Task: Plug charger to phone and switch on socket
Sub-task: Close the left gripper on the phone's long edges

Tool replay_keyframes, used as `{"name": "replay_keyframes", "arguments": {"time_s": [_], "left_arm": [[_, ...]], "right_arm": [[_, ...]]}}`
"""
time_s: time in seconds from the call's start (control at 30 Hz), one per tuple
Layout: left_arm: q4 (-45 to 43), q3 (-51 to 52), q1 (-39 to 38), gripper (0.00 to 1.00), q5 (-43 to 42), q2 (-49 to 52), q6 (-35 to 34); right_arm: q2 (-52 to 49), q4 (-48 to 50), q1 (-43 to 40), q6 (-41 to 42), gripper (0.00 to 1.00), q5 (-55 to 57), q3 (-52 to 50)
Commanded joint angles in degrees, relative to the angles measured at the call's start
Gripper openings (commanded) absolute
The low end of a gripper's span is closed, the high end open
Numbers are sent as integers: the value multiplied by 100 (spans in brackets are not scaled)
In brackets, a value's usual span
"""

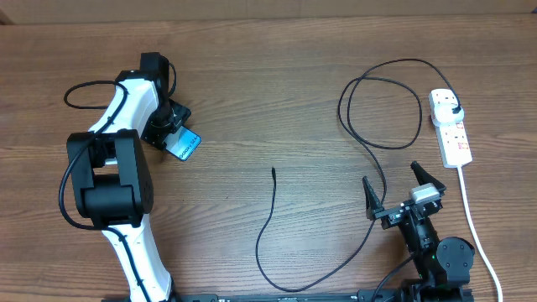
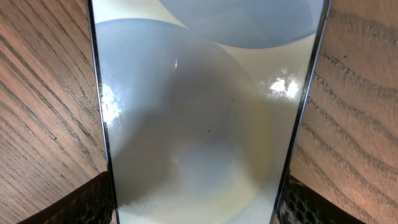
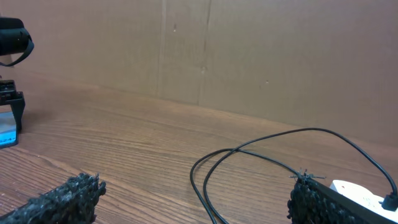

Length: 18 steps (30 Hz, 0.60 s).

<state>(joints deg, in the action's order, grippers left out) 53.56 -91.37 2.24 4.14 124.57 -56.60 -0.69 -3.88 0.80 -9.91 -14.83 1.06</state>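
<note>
Phone (image 2: 205, 124) pinched by its edges between left fingers (image 2: 87, 208), right fingers (image 3: 62, 202) spread wide, holding nothing

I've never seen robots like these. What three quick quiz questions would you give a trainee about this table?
1. True or false: the tip of the charger is already in the phone.
2. The phone lies between which gripper's fingers? A. left gripper B. right gripper C. neither
3. Fill in: the charger's black plug sits in the white ____.
Key: 1 false, the tip lies bare on the table; 2 A; 3 socket.
</note>
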Motion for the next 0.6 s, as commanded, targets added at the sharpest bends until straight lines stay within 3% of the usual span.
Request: {"name": "replay_keyframes", "arguments": {"time_s": [0.0, 0.57], "left_arm": [[-2, 59, -76, 4, 35, 155, 68], [232, -345, -76, 4, 0, 129, 136]], "right_arm": [[31, 37, 26, -22, 100, -24, -61], [31, 37, 26, -22, 100, -24, -61]]}}
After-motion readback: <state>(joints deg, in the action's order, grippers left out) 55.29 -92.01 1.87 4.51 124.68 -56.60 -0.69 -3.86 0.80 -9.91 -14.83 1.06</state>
